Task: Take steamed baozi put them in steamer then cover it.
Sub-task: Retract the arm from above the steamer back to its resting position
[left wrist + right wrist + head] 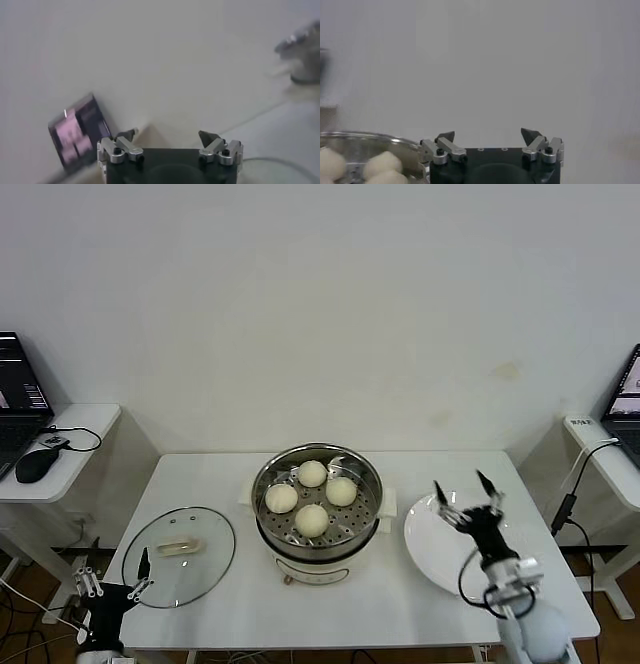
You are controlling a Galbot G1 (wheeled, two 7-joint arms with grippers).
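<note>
Four cream-white baozi (311,497) sit on the perforated tray inside the shiny steel steamer (268,529) at the table's middle; some show in the right wrist view (382,162). The clear glass cover (180,556) with a cream handle lies flat on the table, left of the steamer. My left gripper (112,576) is open and empty, raised at the table's front left corner beside the cover. My right gripper (466,492) is open and empty, raised over the white plate (432,546) right of the steamer.
The white plate is bare. A side table at the left holds a laptop (18,389) and a black mouse (36,465). Another laptop (627,396) stands on a side table at the right, with cables hanging. A white wall stands behind.
</note>
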